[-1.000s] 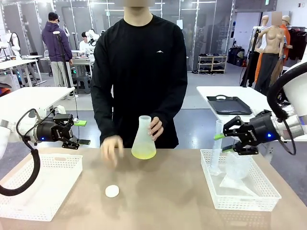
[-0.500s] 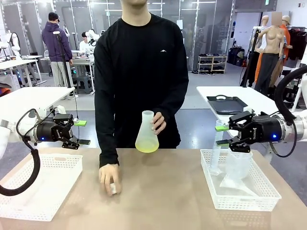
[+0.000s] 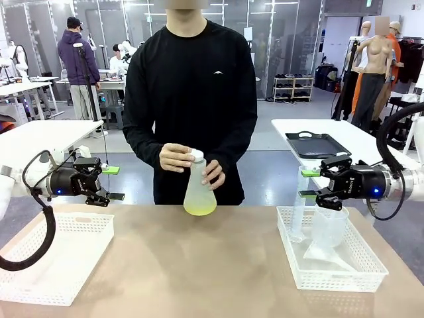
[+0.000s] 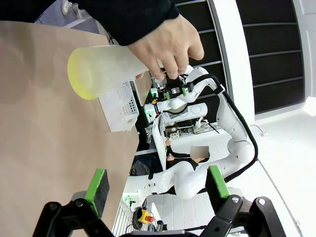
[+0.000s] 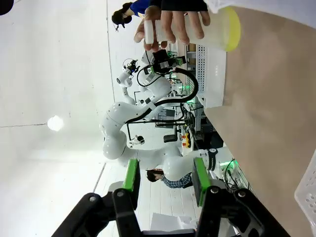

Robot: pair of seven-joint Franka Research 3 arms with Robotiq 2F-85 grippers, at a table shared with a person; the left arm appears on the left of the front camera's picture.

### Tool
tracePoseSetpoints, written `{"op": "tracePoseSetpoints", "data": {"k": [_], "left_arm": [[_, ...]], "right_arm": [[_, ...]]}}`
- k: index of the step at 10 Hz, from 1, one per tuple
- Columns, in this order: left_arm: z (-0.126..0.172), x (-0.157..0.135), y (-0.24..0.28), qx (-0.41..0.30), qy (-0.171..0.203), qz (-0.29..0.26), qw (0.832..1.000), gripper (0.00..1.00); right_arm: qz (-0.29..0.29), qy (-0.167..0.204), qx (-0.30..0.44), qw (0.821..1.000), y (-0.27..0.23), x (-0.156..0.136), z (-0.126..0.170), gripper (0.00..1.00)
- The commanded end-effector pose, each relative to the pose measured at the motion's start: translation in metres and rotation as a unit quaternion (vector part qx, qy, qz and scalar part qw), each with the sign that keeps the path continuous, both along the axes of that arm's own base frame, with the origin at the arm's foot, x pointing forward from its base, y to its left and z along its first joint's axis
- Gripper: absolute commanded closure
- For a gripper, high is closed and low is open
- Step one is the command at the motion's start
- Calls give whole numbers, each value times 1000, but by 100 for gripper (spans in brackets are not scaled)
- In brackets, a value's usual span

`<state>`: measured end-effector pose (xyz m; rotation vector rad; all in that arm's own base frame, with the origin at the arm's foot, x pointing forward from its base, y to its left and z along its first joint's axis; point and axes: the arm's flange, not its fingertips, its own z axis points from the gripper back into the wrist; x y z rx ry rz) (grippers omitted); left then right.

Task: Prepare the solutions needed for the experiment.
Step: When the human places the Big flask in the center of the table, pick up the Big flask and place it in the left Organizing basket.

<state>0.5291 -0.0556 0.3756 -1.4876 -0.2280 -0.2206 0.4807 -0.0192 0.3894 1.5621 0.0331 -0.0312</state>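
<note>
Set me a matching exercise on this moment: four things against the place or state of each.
1 flask
2 left gripper
3 funnel
4 black tray

a in the right basket
b on the far white table
c in the person's hands
d open, holding nothing

Pairs: 1-c, 2-d, 3-a, 4-b

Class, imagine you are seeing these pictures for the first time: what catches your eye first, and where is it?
At the far middle of the table, a person holds a conical flask with a shallow layer of yellow-green liquid in its base. The left gripper and right gripper hang open at either side, holding nothing.
</note>
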Motion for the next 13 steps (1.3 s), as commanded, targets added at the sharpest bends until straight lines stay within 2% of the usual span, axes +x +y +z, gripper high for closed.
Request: {"op": "tracePoseSetpoints", "data": {"k": [1,2,4,13], "left_arm": [[2,-1,-1,-5,0,-5,1000,0],[2,-1,-1,-5,0,-5,1000,0],[2,-1,-1,-5,0,-5,1000,0],[2,-1,-1,-5,0,-5,1000,0]], "right_arm": [[2,-21,4,1000,4,0,3,45],[7,-26,2,1000,6,0,3,45],[3,-7,0,1000,2,0,1,45],[3,-7,0,1000,2,0,1,45]]}}
